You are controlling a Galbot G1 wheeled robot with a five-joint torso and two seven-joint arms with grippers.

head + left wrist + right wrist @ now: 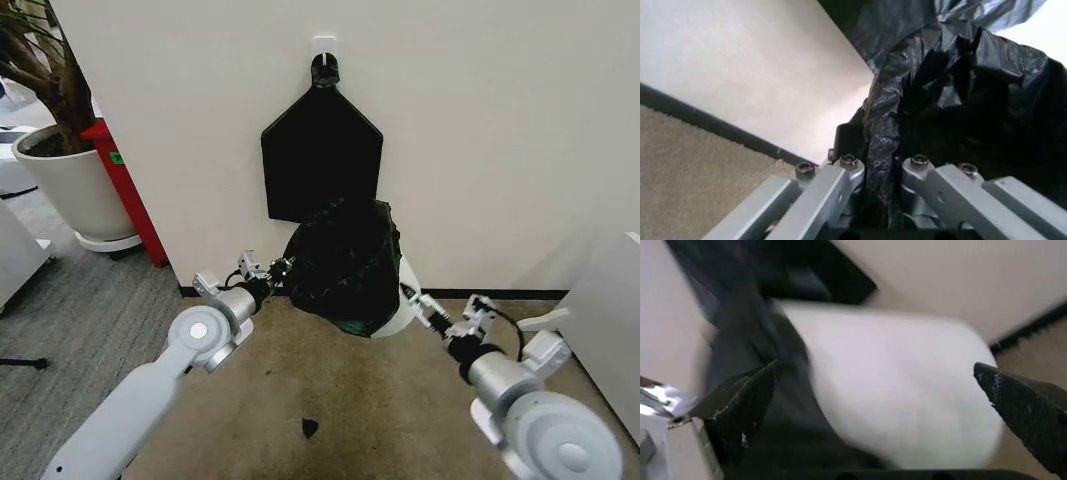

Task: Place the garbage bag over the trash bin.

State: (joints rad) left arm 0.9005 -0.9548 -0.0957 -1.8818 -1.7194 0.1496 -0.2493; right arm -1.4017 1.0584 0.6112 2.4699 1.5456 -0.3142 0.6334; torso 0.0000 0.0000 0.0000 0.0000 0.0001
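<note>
The garbage bag (342, 262), crinkled glossy black plastic, is draped over the trash bin (403, 312) on the floor against the wall; only a white strip of the bin's lower right side shows. My left gripper (281, 267) is at the bag's left edge, shut on a bunched fold of the garbage bag (881, 165) that runs between its fingers (840, 172). My right gripper (412, 296) is at the bin's right side, open, and its dark fingertips (747, 400) stand wide on either side of the white trash bin (893, 390), with the garbage bag (760, 330) hanging beside it.
A flat black bundle (322, 150) hangs from a wall hook just above the bin. A large white plant pot (70, 185) and a red panel (128, 190) stand at the left. White furniture (600, 320) is at the right. A small black scrap (310, 427) lies on the carpet.
</note>
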